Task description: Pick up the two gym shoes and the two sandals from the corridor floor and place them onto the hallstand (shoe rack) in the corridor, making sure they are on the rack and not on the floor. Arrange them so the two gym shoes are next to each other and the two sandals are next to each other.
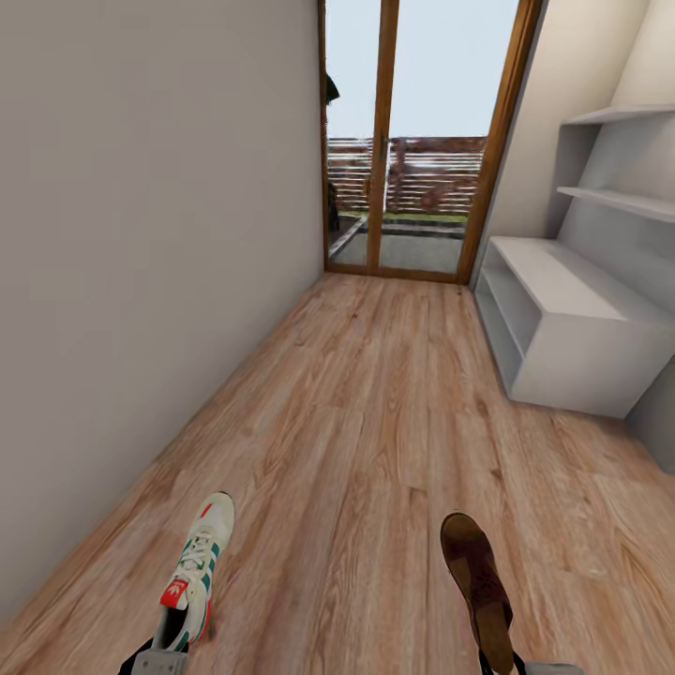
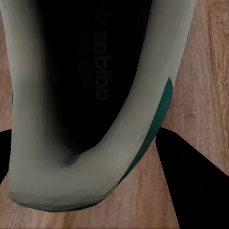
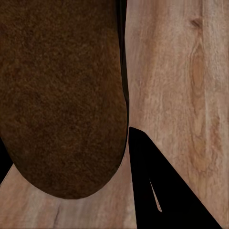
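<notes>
- The gym shoe (image 1: 195,574) has its heel just above the head view's lower edge.
- The sandal (image 1: 478,586) is cut off there.
- The hallstand (image 1: 572,319) runs past the right edge.

The corridor was evenly and softly lit, with daylight coming through the glass door (image 1: 422,141) at the far end, where the sky looked pale and washed out. The left wall (image 1: 141,234) was a flat grey without highlights, and the wood floor (image 1: 375,422) showed no glare and hardly any cast shadows. The head view was wide-angled, so the door frame and the shelving unit (image 1: 581,328) leaned at the edges. Both wrist views were soft and blurred: the inside of the sneaker (image 2: 81,95) sank into near-black shade, its printed lettering barely readable, and the sandal (image 3: 62,95) appeared as a grainy brown mass.
</notes>
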